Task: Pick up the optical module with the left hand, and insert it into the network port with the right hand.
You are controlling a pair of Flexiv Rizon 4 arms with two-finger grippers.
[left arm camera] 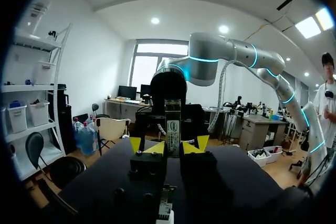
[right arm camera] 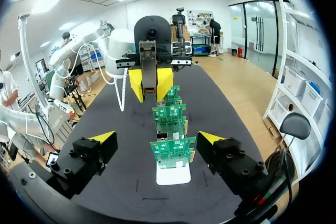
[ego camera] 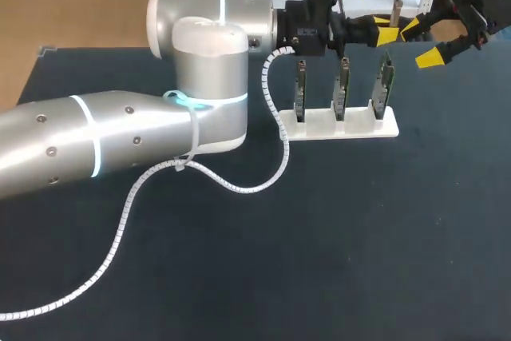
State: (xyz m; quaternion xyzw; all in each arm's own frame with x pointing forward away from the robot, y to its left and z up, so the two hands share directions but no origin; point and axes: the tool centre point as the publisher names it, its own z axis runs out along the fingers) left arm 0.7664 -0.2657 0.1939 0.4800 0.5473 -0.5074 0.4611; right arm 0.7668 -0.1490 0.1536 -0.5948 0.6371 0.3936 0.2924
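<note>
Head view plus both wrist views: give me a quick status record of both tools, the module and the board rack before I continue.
left tool: shut on the optical module, which it holds upright
right tool: open, fingers wide apart, holding nothing
rack: white, on the dark table, with three green circuit boards standing in a row
module position: raised above the rack, apart from the boards
right tool position: facing along the row of boards, the left tool beyond them
insertion: not yet done

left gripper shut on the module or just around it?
Shut on it: the left gripper has both yellow tips against the module, one on each side.
</note>
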